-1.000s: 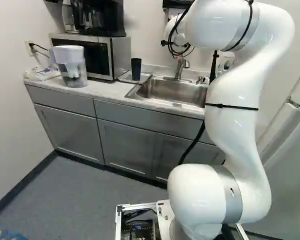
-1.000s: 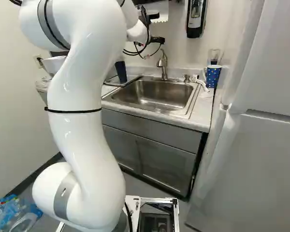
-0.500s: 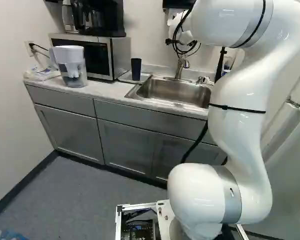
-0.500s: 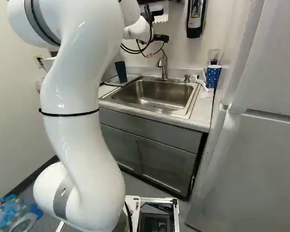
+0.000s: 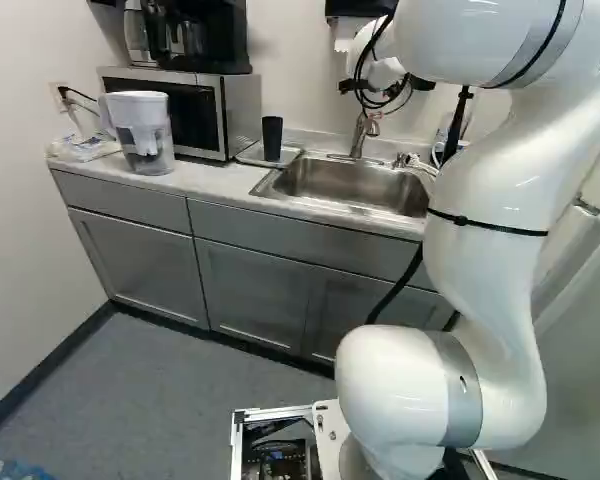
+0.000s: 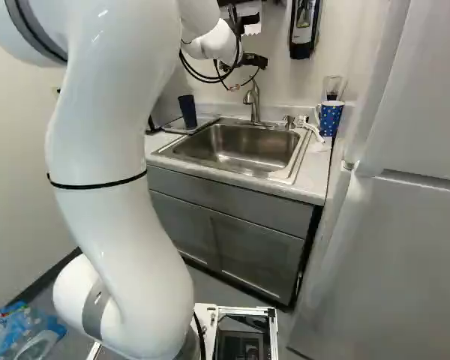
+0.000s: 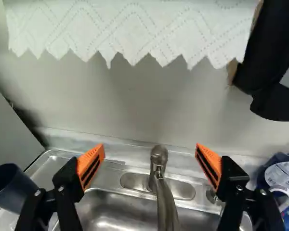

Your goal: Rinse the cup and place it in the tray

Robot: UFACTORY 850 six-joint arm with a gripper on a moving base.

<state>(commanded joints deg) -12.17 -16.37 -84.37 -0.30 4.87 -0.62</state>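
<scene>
Read gripper [image 7: 151,147] as wide open and empty, aimed toward faucet [image 7: 160,155] at twelve o'clock. Register arm [image 5: 470,250] as shifted at its far end toward three o'clock over the past second, clear of any grip. Locate dark cup [image 5: 272,138], unmoved, upright on tray [image 5: 294,153], at ten o'clock from sink [image 6: 236,146]. Infer placing probably complete, rinsing unconfirmed. Note dotted mug [image 6: 331,118] at two o'clock.

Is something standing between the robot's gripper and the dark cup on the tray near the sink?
Nothing visible stands between the open gripper and the dark cup on the tray. The faucet rises between the directions of the two fingers, while the cup is off to one side.
</scene>
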